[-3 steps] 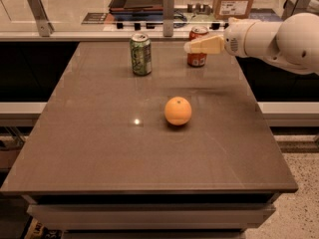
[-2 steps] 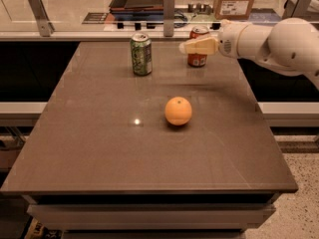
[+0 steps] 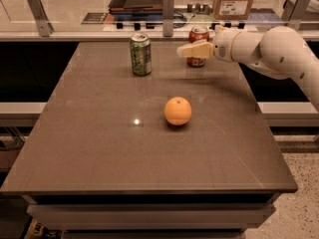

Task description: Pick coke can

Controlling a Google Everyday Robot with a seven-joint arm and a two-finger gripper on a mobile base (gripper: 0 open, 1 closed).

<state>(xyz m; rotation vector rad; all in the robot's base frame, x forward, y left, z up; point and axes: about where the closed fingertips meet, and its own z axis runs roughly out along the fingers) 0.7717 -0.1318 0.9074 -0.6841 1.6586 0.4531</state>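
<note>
The coke can (image 3: 199, 34), red-orange with a silver top, stands upright near the far right edge of the brown table (image 3: 99, 148). My gripper (image 3: 188, 50) reaches in from the right on a white arm (image 3: 269, 49). It sits at the can's mid height and crosses in front of the can's middle, so only the can's top and base show. I cannot tell whether it touches the can.
A green can (image 3: 140, 54) stands upright left of the coke can. An orange (image 3: 178, 110) lies in the table's middle. Behind the table runs a rail with metal posts (image 3: 168, 14), and a cardboard box (image 3: 234, 1) stands on the counter beyond.
My gripper and arm have moved a little to the left, so the gripper now reaches further across the front of the coke can. The cans and the orange have not moved.
</note>
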